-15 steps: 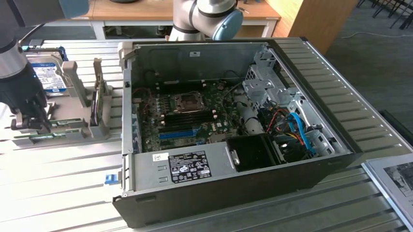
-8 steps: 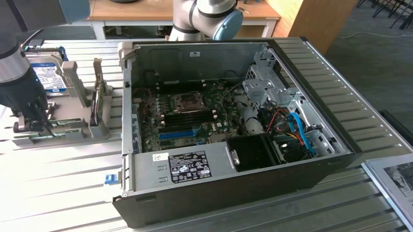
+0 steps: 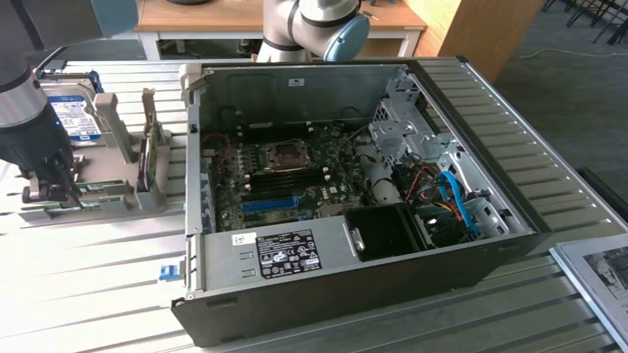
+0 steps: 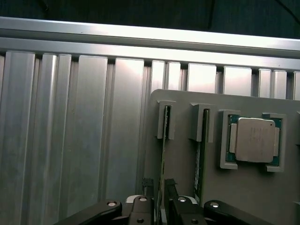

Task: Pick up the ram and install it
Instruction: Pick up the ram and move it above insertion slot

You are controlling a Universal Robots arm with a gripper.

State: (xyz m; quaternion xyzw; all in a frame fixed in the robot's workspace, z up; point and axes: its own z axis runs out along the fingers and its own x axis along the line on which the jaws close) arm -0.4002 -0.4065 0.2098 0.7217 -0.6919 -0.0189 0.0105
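On the table (image 3: 88, 279), toward the exterior view's left edge, lies a grey holder (image 3: 152, 193). A hard drive (image 3: 73, 118) with a blue label stands propped at the holder's far end. The gripper (image 3: 54, 193) is lowered onto the holder's near end.

In the wrist view the ram (image 4: 162, 150) stands on edge in one of the holder's slots, a thin green strip. The two black fingers (image 4: 147, 190) sit one on each side of it. The hand is wide: its fingers straddle the ram, with a gap showing on one side at least, and do not clamp it. A second stick (image 4: 201, 154) stands in the next slot, just beside the first and parallel to it. Beyond that stick a CPU (image 4: 253, 139) lies flat in a square recess.

In the middle of the table the open case (image 3: 324, 309) lies on its side. Its motherboard (image 3: 250, 173) faces up, with the CPU socket (image 3: 287, 153) near the board's middle. A blue slot (image 3: 270, 204) runs along the board's near edge. The power supply (image 3: 284, 254), which carries a black label, fills the case's near side. Beside it is a black shroud (image 3: 387, 232). Further toward the exterior view's right are the metal drive cage (image 3: 412, 132) and some blue cables (image 3: 457, 198). A framed sheet (image 3: 598, 272) rests at the table's near corner on that side.
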